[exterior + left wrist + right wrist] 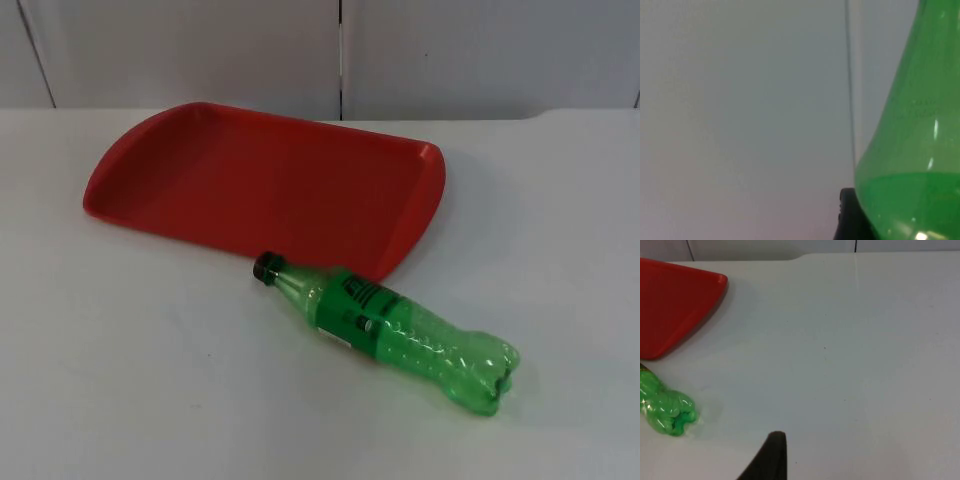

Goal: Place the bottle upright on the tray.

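white worktop [150, 400] out front, plain and smooth, running back to the grey partition wall [200, 50] with its panel seams, and that slick surface matters here. we have the red tray [250, 180] sitting towards the wall, shallow rim all round. the green bottle [390, 325] lies on its side on the worktop just in front of the tray, off it. its dark cap [266, 267] sits right by the tray's near rim and its lobed base [495, 375] points away from the tray.

the right gripper [767, 457] hangs over open worktop, well apart from the bottle's base, with a tray corner beyond. we cannot tell whether it is released or clenched. the left gripper [852, 215] looks at the wall with green translucent plastic looming right beside it. we cannot tell whether it is grasping that, or even touching it.

now the risks, as we judge them. a round bottle on a slick top will roll if nudged off-centre, and it could skate away from the tray. a grasp on the thin ribbed body may squash it or let it swivel. tipping it up near the rim could land the base half on the lip, and then it topples. the light tray may also slide if bumped.
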